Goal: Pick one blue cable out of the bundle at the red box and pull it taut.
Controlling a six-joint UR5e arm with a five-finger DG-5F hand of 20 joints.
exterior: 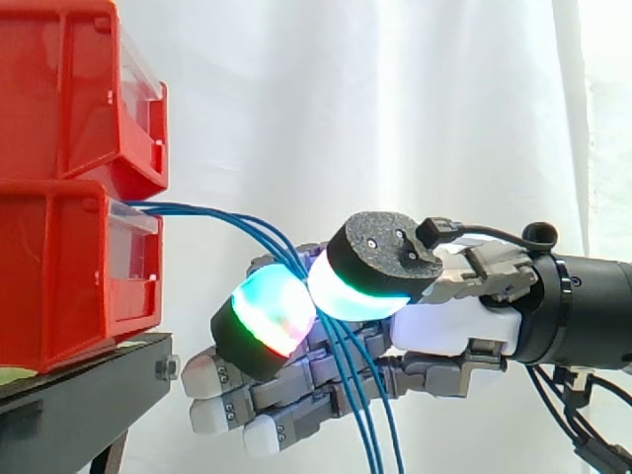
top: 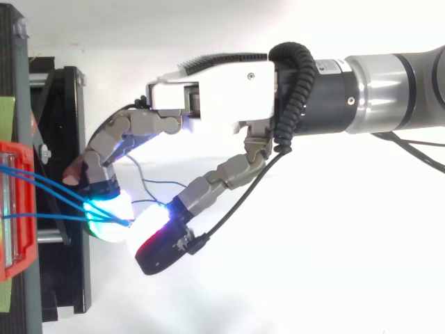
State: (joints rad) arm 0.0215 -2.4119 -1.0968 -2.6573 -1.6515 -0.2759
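The hand [exterior: 444, 321] is seen reaching in from the right, well short of fully closed, yet two glowing pads [exterior: 265, 316] are pressed tip to tip with the blue cables [exterior: 222, 217] caught between them, while the remaining fingers are held straighter underneath, touching nothing. A pinch is in place, then, just off the front of the lower red box [exterior: 59, 276], which sits on the black stand [exterior: 89, 375]. Several strands are seen running into that pinch, and whether a single one has been separated from the rest cannot be told. From above, the strands [top: 49, 188] are shown fanning out of the box [top: 14, 229] and converging at the pads beside the hand [top: 215, 97]. As for direction, the cables are led out of the box mouth almost level, away from the box towards the arm, then bent downward in a soft arc to the pads; past the pinch they are left hanging nearly straight down, out of the side view. That arc is judged to be slack, so the grasping part looks done and the pull is not yet – a draw away from the box, along the cable's own line, would be needed until the curve is flattened
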